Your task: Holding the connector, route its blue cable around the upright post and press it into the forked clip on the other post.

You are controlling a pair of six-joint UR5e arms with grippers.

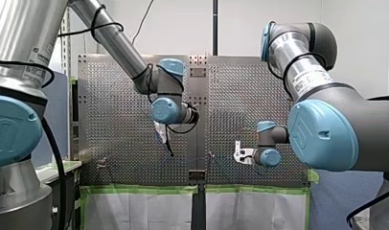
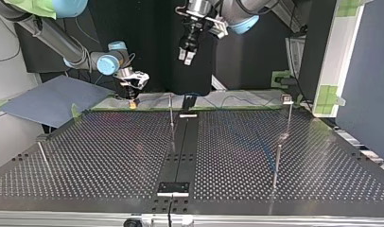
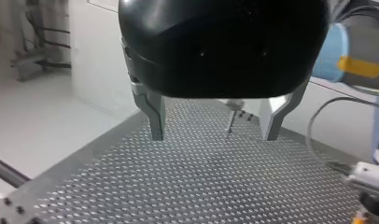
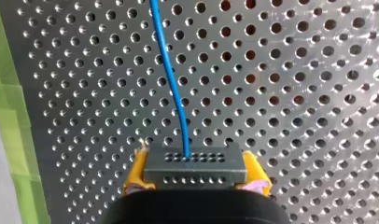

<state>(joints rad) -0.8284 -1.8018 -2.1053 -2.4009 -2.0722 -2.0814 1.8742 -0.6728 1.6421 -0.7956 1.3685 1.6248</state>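
A dark grey connector [image 4: 195,164] with rows of small holes sits between the yellow pads of my right gripper [image 4: 197,176], which is shut on it. Its blue cable [image 4: 171,74] runs ahead over the perforated plate. In the top view my right gripper [image 2: 131,97] hangs low at the plate's far edge, and the cable [image 2: 230,98] trails along that edge. A thin upright post [image 2: 171,116] stands near the middle. A post with a forked clip [image 2: 287,99] stands further right. My left gripper [image 3: 214,136] hovers high, metal fingers open and empty.
Two more thin posts rise from the plate, one [image 2: 276,163] at the top view's right front, one [image 2: 43,155] at its left front. A dark centre strip [image 2: 180,151] splits the plate. Green tape [image 1: 140,189] lines the plate's edge in the front view.
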